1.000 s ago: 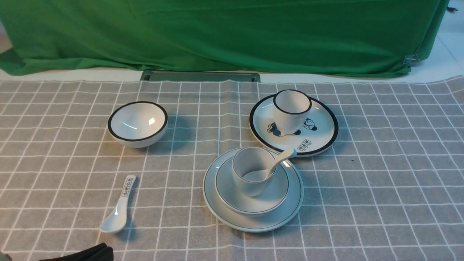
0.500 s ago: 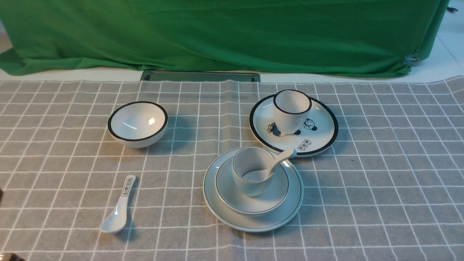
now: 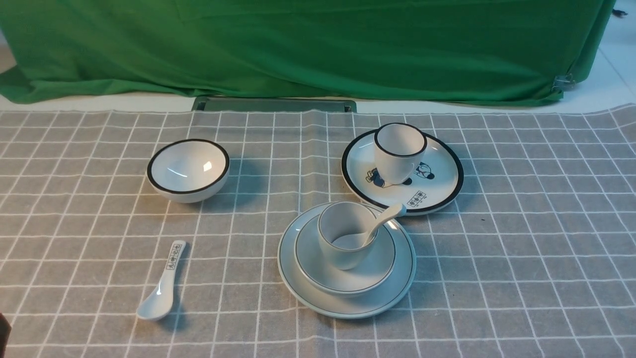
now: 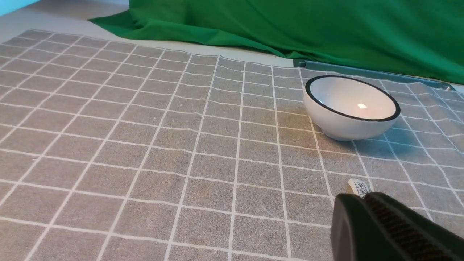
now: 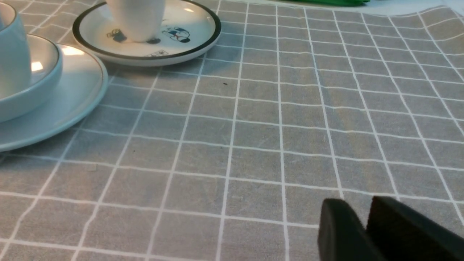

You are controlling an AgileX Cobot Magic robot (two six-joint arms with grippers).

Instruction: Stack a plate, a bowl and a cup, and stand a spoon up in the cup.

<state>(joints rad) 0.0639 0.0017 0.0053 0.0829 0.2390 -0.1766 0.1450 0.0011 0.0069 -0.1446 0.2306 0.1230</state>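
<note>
Pale bluish-white plate, bowl and cup stand stacked mid-table, spoon leaning inside the cup. Left gripper, pressed together, has withdrawn from front view; right gripper slightly parted, empty. Task appears complete.

Even, fairly bright light fills all three views, with no harsh contrast. In the front view the black-rimmed bowl throws a soft shadow to its right on the checked cloth, so light arrives from the left and above; a small square glint sits inside that bowl, also seen in the left wrist view. Right of the bowl, the plate carries pale sheen along its rim. In the right wrist view bright patches glare on the plate beside the pale bowl. The front view stays sharp; both wrist views blur the dark gripper parts closest to the lens.
</note>
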